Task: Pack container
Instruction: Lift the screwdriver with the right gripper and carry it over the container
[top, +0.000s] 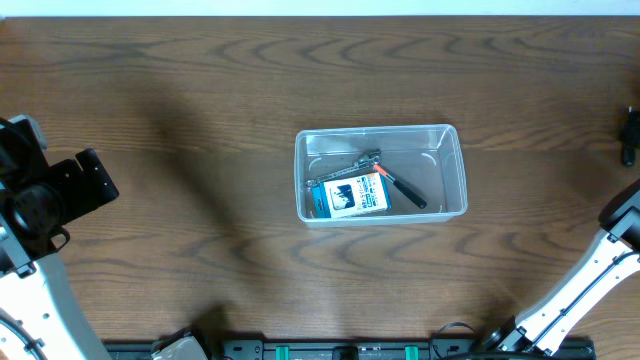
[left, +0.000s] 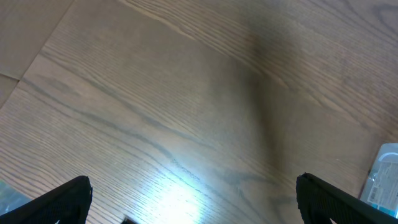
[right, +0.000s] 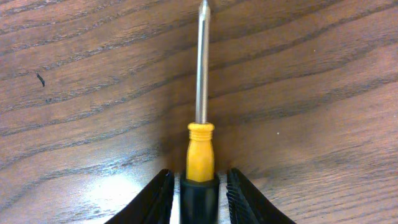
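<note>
Right gripper (right: 199, 177) straddles screwdriver (right: 200, 149) handle, grip unclear; left gripper (left: 193, 183) spread over open table (left: 155, 93).

I read table (top: 200, 80): dark wood grain, smooth, soft sheen under the light | container (top: 461, 170): clear glossy plastic | screwdriver (right: 201, 152): bright polished metal shaft, smooth yellow and black plastic handle | box (top: 352, 196): blue-and-white printed surface, material unclear to me

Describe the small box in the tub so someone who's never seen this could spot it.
At the centre of the wooden table sits a clear plastic container. In its lower-left part, from overhead, lies a small flat box. It alone is blue and white; the tools beside it are a grey metal wrench and a red-and-black tool.
</note>
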